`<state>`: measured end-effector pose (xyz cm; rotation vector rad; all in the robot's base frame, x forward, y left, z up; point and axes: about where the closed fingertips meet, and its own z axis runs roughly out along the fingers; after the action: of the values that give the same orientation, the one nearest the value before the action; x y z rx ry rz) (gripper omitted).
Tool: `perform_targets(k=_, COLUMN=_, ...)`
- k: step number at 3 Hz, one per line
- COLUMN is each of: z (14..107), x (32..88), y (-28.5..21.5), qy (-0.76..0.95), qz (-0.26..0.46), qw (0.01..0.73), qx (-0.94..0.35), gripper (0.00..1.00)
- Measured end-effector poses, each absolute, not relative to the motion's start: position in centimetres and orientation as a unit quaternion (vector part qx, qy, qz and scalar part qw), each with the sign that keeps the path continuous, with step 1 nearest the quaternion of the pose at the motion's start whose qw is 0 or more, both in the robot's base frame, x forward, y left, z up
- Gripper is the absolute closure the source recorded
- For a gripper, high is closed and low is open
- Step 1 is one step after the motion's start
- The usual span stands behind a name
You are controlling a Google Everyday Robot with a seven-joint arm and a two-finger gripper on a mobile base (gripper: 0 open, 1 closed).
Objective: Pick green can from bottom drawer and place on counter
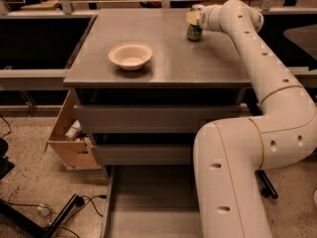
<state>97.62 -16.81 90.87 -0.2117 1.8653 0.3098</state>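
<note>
The top of the green can is hidden by the hand, which is closed around it near the far right corner of the grey surface. Whether the can touches the surface, I cannot tell. A white bowl stands toward the left edge. The bottom drawer is pulled out and partly covered by the white arm, which bends over the right edge.

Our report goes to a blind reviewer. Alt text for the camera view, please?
The gripper sits over the green can at the far right of the counter; a white bowl lies left, and the bottom drawer stands open below.
</note>
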Motion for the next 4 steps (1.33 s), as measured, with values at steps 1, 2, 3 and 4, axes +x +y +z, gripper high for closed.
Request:
perform_targets(k=1, z=89.48, x=97.8, y=-16.54, qy=0.806, qz=0.128, qw=0.57, qx=-0.097, gripper=1.0)
perform_targets(k=2, z=89.54, x=97.8, y=-16.52, qy=0.806, qz=0.128, qw=0.57, qx=-0.097, gripper=0.81)
perform_targets(k=3, z=89.53, x=97.8, y=-16.51, qy=0.806, qz=0.128, qw=0.57, qx=-0.097, gripper=0.58)
perform_targets(k=4, z=89.53, x=97.8, y=-16.51, qy=0.806, qz=0.128, qw=0.57, qx=-0.097, gripper=0.34)
